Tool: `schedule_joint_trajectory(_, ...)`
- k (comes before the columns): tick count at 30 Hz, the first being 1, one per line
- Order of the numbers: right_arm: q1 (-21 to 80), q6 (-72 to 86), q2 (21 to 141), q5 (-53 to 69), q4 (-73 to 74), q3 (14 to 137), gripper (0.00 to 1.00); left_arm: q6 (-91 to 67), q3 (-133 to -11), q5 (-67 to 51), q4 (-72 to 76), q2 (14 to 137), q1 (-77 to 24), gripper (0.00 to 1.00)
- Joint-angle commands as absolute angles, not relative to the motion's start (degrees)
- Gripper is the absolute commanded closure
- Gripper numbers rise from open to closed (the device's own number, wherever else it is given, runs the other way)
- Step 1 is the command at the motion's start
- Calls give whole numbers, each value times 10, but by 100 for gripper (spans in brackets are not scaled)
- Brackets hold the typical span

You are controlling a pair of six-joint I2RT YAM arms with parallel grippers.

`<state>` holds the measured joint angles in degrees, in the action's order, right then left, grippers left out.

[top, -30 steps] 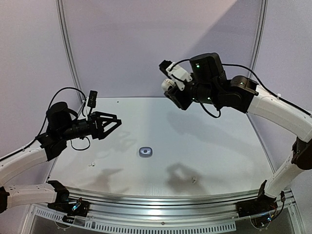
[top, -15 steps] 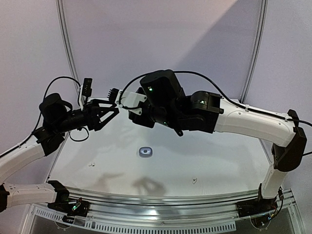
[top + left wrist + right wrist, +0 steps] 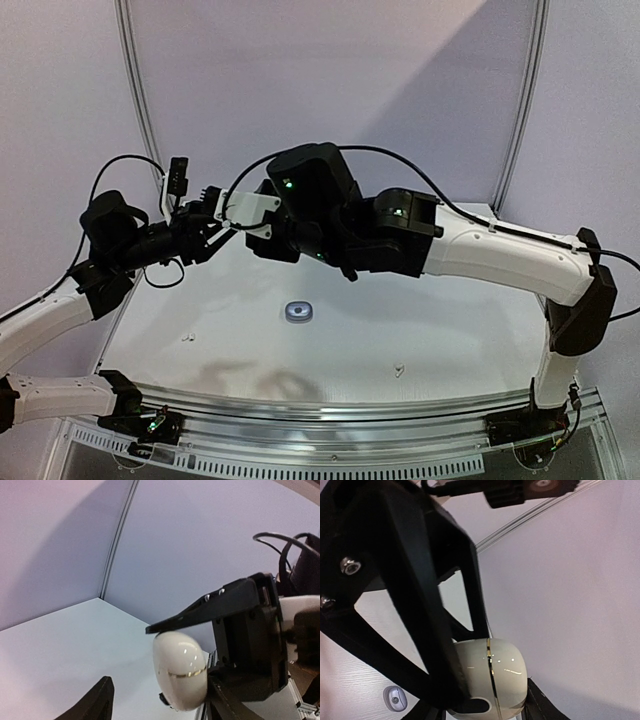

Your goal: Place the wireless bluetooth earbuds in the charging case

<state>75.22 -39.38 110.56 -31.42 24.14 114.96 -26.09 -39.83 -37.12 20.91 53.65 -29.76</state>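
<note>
A white egg-shaped charging case (image 3: pixel 180 672) with a gold seam hangs in the air above the table's back left. My right gripper (image 3: pixel 487 705) is shut on the case (image 3: pixel 495 677), its seam still together. My left gripper (image 3: pixel 160 705) stands open around the same case: one of its fingers (image 3: pixel 101 700) is well clear of the shell. In the top view the two grippers meet, left (image 3: pixel 203 230) and right (image 3: pixel 215 208), and the case is hidden between them. Two tiny pale earbuds lie on the table, one at the front left (image 3: pixel 186 338) and one at the front right (image 3: pixel 398 370).
A small grey oval case (image 3: pixel 298 312) lies closed near the middle of the white table (image 3: pixel 450 320); the right wrist view shows it (image 3: pixel 395 698) far below. The right arm (image 3: pixel 480 250) stretches across the back of the table. A metal rail (image 3: pixel 330 410) runs along the near edge.
The right arm has swung from the back right to the left with the white case. The left gripper has risen to meet it and its jaws have narrowed around the case.
</note>
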Motion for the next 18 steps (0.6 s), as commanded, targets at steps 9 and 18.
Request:
schedule_joint_trajectory(9,764,-416,1129,-319,233,1169,92,-266,-392,-379,222,540,-307,87)
schedule_joint_trajectory(18,760,-386,1121,-344,205,1156,30,-255,-381,-384,241,529,-306,100)
